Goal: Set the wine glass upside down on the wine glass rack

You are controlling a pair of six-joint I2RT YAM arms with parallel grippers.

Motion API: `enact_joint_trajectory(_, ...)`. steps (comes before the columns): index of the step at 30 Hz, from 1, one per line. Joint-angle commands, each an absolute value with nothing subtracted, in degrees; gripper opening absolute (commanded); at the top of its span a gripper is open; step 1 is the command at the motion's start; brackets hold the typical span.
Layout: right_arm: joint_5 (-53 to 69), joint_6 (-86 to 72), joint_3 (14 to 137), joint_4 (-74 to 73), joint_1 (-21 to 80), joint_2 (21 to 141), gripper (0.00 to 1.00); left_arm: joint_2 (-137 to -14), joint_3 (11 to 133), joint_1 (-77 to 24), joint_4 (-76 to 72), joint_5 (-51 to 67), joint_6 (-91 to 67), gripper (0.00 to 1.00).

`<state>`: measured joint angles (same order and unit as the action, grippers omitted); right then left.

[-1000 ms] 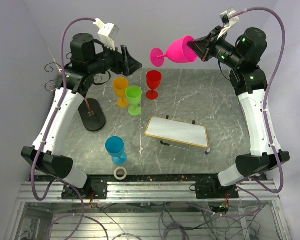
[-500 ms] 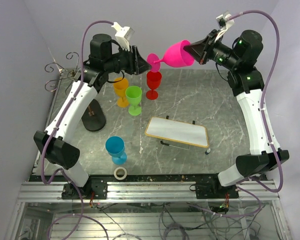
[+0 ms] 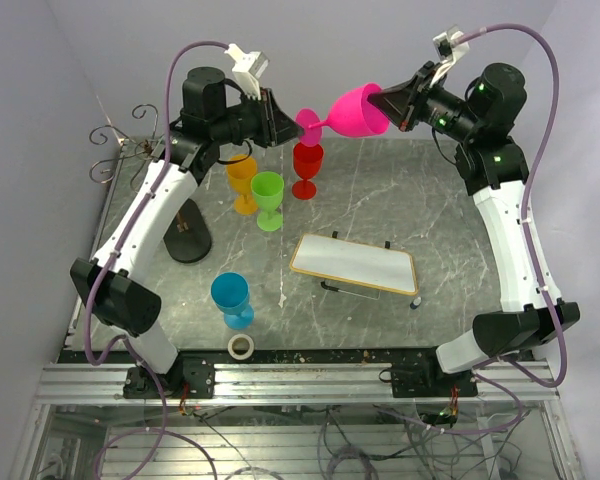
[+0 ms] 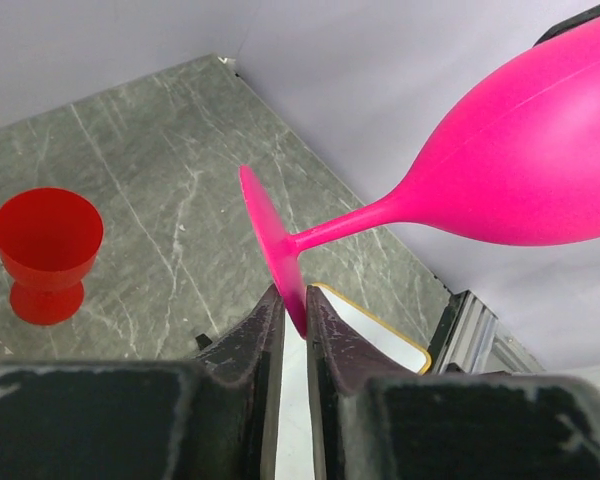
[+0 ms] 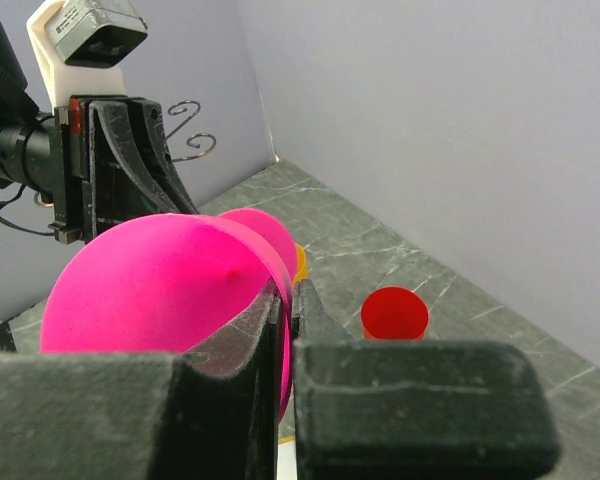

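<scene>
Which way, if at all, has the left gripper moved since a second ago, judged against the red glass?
Yes. The left gripper has shifted right, nearer the red glass, onto the foot of the pink glass.

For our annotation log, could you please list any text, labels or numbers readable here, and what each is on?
None is readable. The white board is blank; the pink wine glass and the left arm's camera housing show no legible marking.

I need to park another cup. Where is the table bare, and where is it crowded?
Bare marble: rear right, between the red glass and the right arm, behind the white board. Crowded: rear left, around the orange glass, green glass and rack base.
</scene>
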<state>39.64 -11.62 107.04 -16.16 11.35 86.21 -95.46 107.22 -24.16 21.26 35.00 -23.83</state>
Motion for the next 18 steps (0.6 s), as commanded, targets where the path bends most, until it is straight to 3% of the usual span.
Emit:
enact_joint_trajectory(1,40.82,-12.52,105.98,-13.41,11.51,84.88,0.00,-96.09,108.23,-24.70,18.48,37.29,-25.87,0.18)
enact_joint_trajectory(4,40.59,-12.32,105.21,-13.36,11.51,84.65,0.00,-95.55,107.22,-24.65,17.54,37.88,-26.84,0.08)
enact_joint_trajectory(6,40.29,-12.00,104.67,-13.43,11.46,84.40,0.02,-94.90,106.16,-24.61,16.50,38.44,-27.62,0.07)
enact_joint_trajectory(10,39.66,-10.49,104.03,-14.11,11.51,83.77,0.22,-92.97,103.66,-24.04,14.34,38.92,-29.18,0.07)
enact_joint_trajectory(18,38.85,-7.99,102.93,-15.49,11.30,82.26,0.52,-88.60,100.45,-19.49,12.08,37.69,-34.07,0.07)
